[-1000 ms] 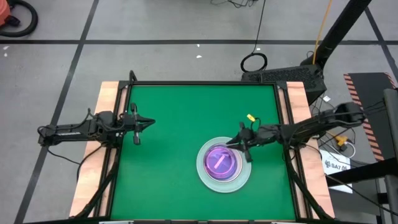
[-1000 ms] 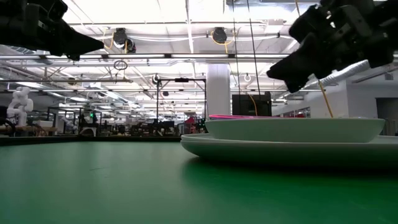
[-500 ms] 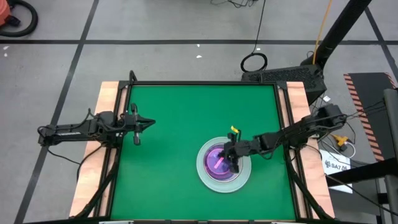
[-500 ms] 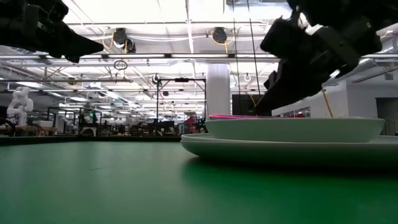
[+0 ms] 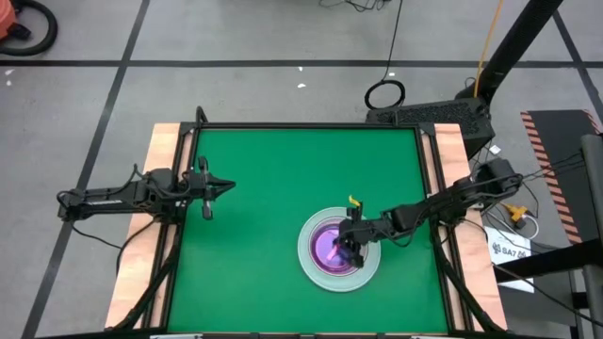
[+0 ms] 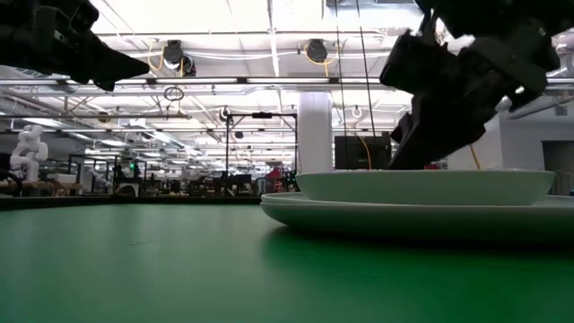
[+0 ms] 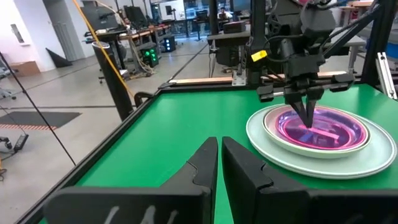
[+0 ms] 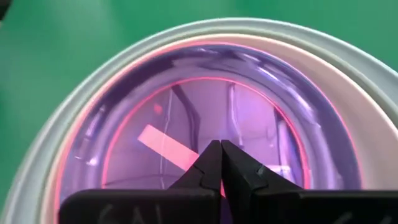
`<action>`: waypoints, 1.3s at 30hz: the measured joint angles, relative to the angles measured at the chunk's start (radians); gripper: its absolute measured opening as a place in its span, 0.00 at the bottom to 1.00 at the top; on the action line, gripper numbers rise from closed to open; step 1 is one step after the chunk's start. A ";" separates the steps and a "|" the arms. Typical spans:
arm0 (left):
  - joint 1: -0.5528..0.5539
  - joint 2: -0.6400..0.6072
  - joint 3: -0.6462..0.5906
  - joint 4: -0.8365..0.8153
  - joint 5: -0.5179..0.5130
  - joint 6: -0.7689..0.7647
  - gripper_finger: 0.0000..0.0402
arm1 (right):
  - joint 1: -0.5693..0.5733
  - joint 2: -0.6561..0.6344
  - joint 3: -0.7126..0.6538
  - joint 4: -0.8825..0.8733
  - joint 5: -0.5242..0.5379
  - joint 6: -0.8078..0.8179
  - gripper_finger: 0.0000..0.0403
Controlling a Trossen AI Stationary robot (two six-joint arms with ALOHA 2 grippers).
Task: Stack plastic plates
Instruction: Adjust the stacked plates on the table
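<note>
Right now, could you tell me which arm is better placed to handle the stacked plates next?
The right: the right gripper hangs shut just above the pink plate topping the stack, while the left gripper waits shut by the table's left edge.

Overhead, table-level and two wrist views, all sharing the plate stack (image 5: 337, 248).

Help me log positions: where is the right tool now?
In the high view the right tool sits over the pink plate atop the stack, right of table centre.

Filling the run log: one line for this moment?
right gripper: shut, tips down inside translucent pink plastic plate atop stacked pale round plates | left gripper: shut, idle at table's left edge
</note>
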State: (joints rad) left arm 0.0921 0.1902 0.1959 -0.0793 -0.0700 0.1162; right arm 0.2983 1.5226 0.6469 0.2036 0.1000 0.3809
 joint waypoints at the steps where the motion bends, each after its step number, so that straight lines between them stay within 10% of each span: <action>1: 0.000 0.000 0.000 0.001 0.000 -0.001 0.08 | 0.002 -0.012 0.007 -0.012 -0.006 0.000 0.00; 17: 0.000 -0.001 0.000 -0.001 0.000 -0.020 0.08 | -0.052 -0.299 0.115 -0.907 0.166 0.253 0.00; 39: 0.000 -0.001 0.000 0.001 -0.001 -0.018 0.08 | -0.161 -0.225 -0.067 -0.565 0.185 0.131 0.00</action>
State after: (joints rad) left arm 0.0921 0.1890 0.1963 -0.0779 -0.0711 0.0978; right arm 0.1374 1.2978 0.5797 -0.3610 0.2845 0.5120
